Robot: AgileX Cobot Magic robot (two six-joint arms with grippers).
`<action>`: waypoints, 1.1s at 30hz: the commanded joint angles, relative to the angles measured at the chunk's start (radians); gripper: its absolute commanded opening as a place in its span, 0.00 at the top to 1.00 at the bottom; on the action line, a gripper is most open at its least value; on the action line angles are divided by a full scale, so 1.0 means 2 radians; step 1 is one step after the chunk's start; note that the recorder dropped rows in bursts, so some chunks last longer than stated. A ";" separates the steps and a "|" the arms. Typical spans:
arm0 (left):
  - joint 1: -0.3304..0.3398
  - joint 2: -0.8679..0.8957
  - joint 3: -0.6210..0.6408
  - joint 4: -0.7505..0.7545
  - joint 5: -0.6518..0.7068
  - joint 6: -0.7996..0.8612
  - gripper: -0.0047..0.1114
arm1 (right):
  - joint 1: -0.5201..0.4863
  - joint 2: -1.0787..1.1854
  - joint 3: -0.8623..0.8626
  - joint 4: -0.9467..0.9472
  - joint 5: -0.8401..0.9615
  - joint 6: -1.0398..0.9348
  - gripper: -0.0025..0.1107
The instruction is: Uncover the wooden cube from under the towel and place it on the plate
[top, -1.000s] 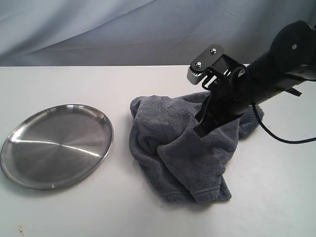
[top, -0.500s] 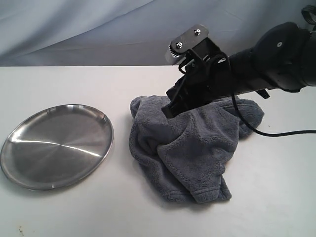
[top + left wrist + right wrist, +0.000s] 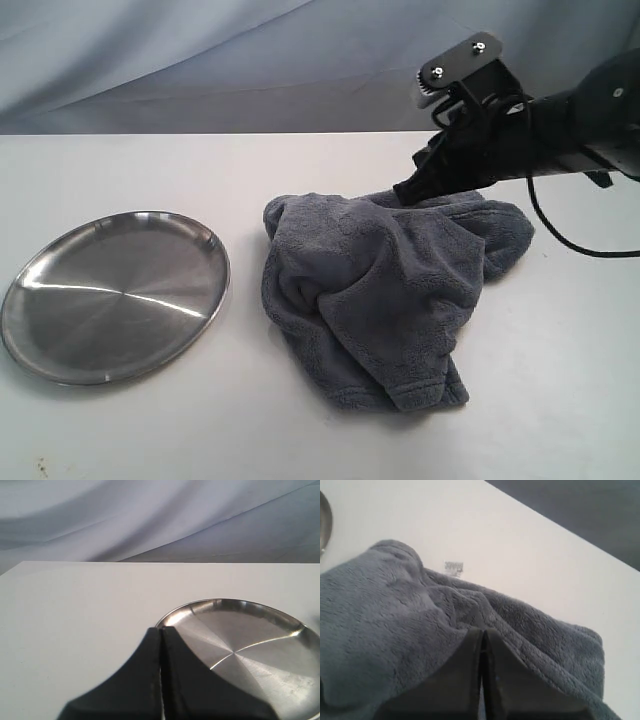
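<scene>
My right jaws are clenched, tip against tip with only a hairline seam, and I see no fold pinched between them. Right under and ahead of the tips lies the towel [image 3: 395,620], heaped in thick folds. Whether the tips touch it or are above it, and by how much, I cannot tell. The cube shows in no view.

Past the towel from these jaws, my right wrist view catches a small pale speckled mark [image 3: 453,568] on the worktop [image 3: 530,545]; the exterior view does not show it. Only the exterior view shows the plate [image 3: 115,295] whole, well apart from my right jaws, across the towel.

My left jaws are clenched too, grasping nothing. The plate's near rim lies just ahead of their tips, seen so only in the left wrist view; the exterior view does not take in that arm.

My right arm [image 3: 560,130] reaches in from the side, sloping down towards the towel, with its camera bracket [image 3: 460,65] on top.
</scene>
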 commanded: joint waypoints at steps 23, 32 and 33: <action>0.002 -0.001 0.000 0.001 -0.007 -0.003 0.96 | -0.009 0.000 0.010 -0.029 0.041 -0.007 0.05; 0.002 -0.001 0.000 0.001 -0.007 -0.002 0.96 | -0.003 0.000 0.010 -0.022 0.084 -0.004 0.05; 0.002 -0.001 0.000 0.001 -0.007 -0.002 0.96 | -0.003 0.000 0.010 -0.022 0.087 -0.004 0.05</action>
